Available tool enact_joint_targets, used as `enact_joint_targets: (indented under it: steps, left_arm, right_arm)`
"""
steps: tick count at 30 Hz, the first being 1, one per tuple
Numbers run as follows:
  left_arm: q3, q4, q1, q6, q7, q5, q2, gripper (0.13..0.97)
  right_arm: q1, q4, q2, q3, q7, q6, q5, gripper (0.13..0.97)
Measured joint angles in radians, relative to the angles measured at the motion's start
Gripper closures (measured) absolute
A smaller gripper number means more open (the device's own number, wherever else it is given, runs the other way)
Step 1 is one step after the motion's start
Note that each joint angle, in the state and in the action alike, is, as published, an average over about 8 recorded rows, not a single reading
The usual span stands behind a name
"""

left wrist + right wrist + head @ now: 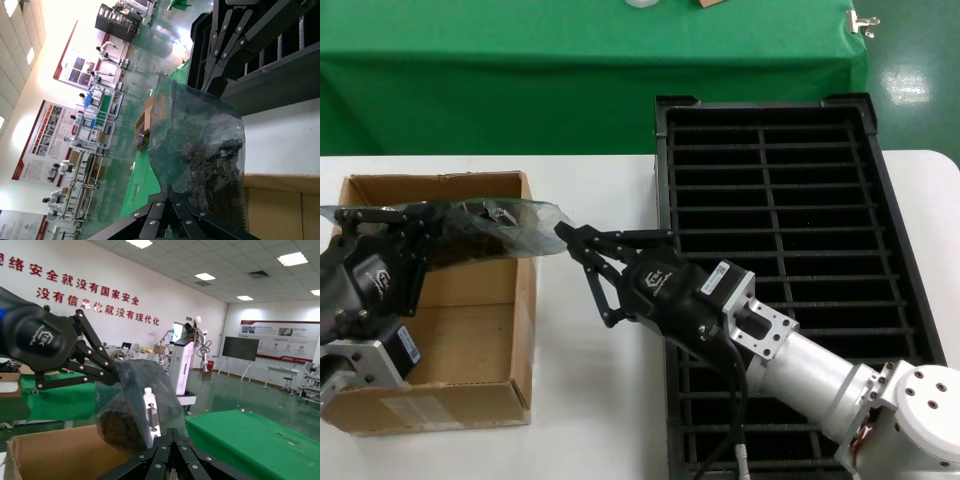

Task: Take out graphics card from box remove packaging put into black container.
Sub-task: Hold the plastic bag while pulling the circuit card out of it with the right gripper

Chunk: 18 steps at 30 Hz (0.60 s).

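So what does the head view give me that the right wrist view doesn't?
Of the two, only the head view shows the black container, its visible slots empty, and the box's whole outline with the bagged card held above it. Only the right wrist view clearly shows the graphics card's silver bracket through the packaging. Both show the left gripper and right gripper each shut on an opposite end of the packaging.

The head view looks forward and down on the white surface (590, 380), taking in the box (440, 330) and the black container (770, 230) from above. Both wrist views sit low and close — each looks level along its own hand toward the packaging (200, 150), which all three views share.
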Motion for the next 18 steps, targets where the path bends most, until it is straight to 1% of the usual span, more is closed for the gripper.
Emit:
enact_joint_targets:
  steps: [6, 18]
  left_arm:
    - [0.000, 0.000, 0.000, 0.000, 0.000, 0.000, 0.000, 0.958]
    - [0.000, 0.000, 0.000, 0.000, 0.000, 0.000, 0.000, 0.958]
  right_arm:
    - [0.002, 0.002, -0.001, -0.008, -0.002, -0.014, -0.002, 0.957]
    - [0.023, -0.019, 0.007, -0.020, -0.018, -0.053, -0.006, 0.959]
